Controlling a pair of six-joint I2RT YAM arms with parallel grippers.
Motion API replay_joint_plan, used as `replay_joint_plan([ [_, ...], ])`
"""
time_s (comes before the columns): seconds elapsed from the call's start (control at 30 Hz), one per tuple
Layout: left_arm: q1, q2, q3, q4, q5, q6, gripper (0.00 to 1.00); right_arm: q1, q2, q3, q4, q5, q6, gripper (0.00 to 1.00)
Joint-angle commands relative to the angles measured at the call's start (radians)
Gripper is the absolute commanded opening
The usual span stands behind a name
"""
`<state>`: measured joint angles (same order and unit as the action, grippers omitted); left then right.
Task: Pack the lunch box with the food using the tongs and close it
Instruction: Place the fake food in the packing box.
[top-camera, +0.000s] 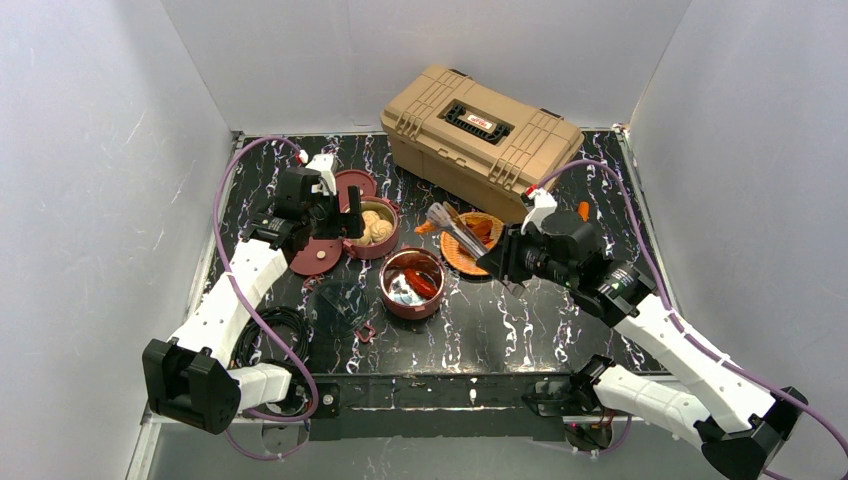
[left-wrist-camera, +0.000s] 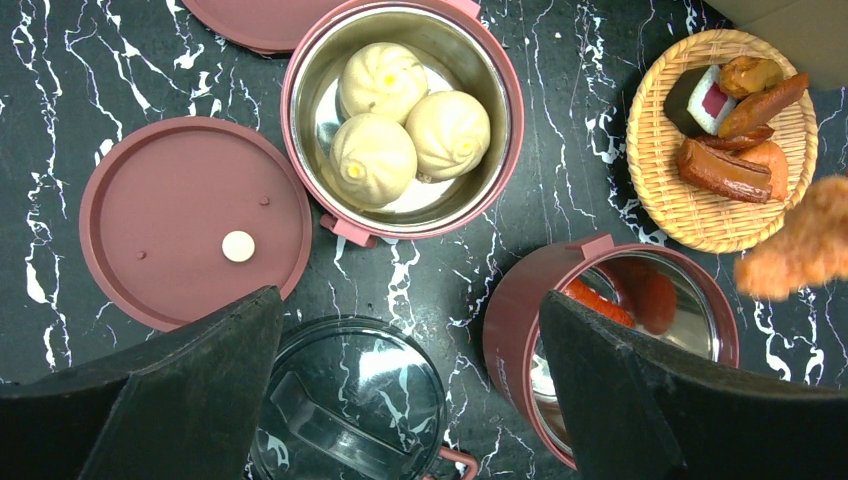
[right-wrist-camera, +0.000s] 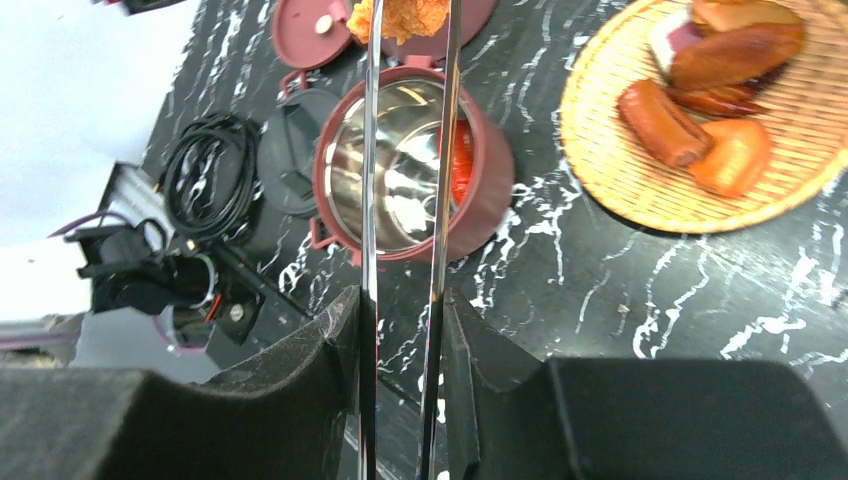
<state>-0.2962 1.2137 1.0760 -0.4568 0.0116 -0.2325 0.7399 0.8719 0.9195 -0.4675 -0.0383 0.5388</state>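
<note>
Three steamed buns (left-wrist-camera: 372, 158), two maroon bowls (left-wrist-camera: 450, 45), two flat maroon lids (left-wrist-camera: 170, 215), one pair of tongs (right-wrist-camera: 371, 200), one orange woven plate (left-wrist-camera: 655, 190), one tan toolbox (top-camera: 480, 140)

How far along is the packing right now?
Done: three buns sit in one bowl, red pieces in the second bowl. In hand: the right gripper squeezes the tongs on a fried piece near that bowl. Left: more food on the plate, lids off, nothing stacked or closed. The left gripper is open.

toolbox (top-camera: 482, 140) behind plate (left-wrist-camera: 690, 232); lunch box (top-camera: 385, 290) beside
</note>
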Motion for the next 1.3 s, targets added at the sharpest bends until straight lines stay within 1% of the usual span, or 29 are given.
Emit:
replay_joint_plan([
  [0.0, 0.005, -0.039, 0.021, -0.008, 0.002, 0.007, 0.98, 0.015, -0.011, 0.008, 0.102, -0.136, -0.046, 0.15],
  [0.1, 0.004, -0.034, 0.021, -0.008, 0.002, 0.008, 0.98, 0.041, 0.016, 0.006, 0.090, -0.142, -0.049, 0.14],
  [0.33, 0.003, -0.033, 0.029, -0.018, -0.033, 0.012, 0.98, 0.140, 0.057, 0.012, 0.027, -0.042, -0.051, 0.14],
  [0.5, 0.003, -0.031, 0.027, -0.016, -0.022, 0.013, 0.98, 0.252, 0.124, 0.017, 0.027, 0.092, -0.059, 0.14],
  [0.6, 0.004, -0.029, 0.027, -0.019, -0.032, 0.016, 0.98, 0.320, 0.186, 0.043, -0.003, 0.172, -0.073, 0.13],
  [0.7, 0.004, -0.031, 0.028, -0.020, -0.038, 0.017, 0.98, 0.351, 0.217, 0.050, -0.018, 0.226, -0.067, 0.12],
  [0.8, 0.003, -0.034, 0.029, -0.020, -0.034, 0.017, 0.98, 0.354, 0.204, 0.034, 0.001, 0.251, -0.058, 0.12],
  [0.93, 0.005, -0.034, 0.031, -0.020, -0.029, 0.016, 0.98, 0.354, 0.187, 0.017, 0.033, 0.269, -0.049, 0.15],
  [1.13, 0.005, -0.037, 0.031, -0.022, -0.028, 0.016, 0.98, 0.354, 0.224, 0.019, 0.067, 0.253, -0.047, 0.22],
  [1.27, 0.005, -0.040, 0.032, -0.022, -0.030, 0.016, 0.98, 0.354, 0.238, 0.021, 0.092, 0.246, -0.048, 0.31],
])
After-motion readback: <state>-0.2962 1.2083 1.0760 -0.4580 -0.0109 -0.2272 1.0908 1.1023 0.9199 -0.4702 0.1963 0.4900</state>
